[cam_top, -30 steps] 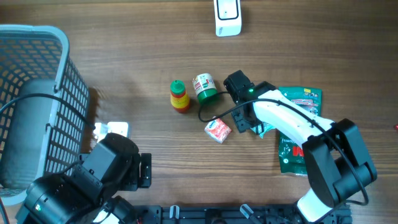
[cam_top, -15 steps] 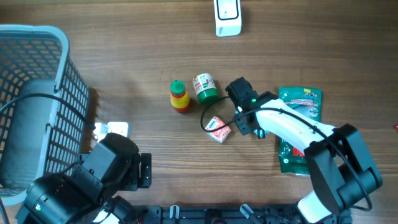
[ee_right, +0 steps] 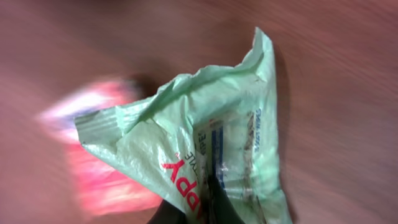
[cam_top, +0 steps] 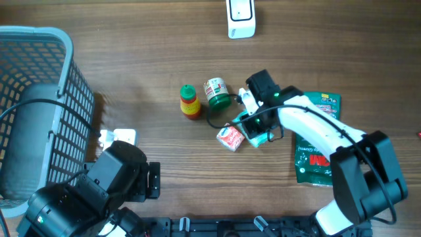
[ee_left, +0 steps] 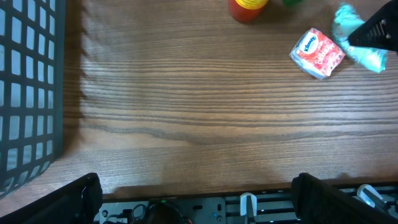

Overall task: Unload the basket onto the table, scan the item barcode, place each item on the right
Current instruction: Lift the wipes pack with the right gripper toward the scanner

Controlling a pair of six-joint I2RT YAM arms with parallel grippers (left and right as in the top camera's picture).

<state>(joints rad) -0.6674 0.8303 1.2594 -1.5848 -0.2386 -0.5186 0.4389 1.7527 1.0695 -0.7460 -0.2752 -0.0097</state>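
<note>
**Worktop**: brown wood-grain surface, matte.

**Tissue pack**: small soft block in red and white film, lying tilted. It serves as the landmark for this entry.

**Around it:**
- Green jar with a white label, lying above the pack.
- Yellow-and-red bottle with a green cap, up and to the left.
- Flat green pouch, to the right.
- White scanner, far above.
- Grey mesh basket, far left.

**Pale green packet**: thin crinkled film with printed lettering, just right of the tissue pack. The right arm's black cable loops between them.

**Right end effector**: closed tight, pinching the packet's lower edge. The red blur behind is probably the tissue pack.

**Left end effector**: fully spread and holding nothing, low and left of the tissue pack.
</note>
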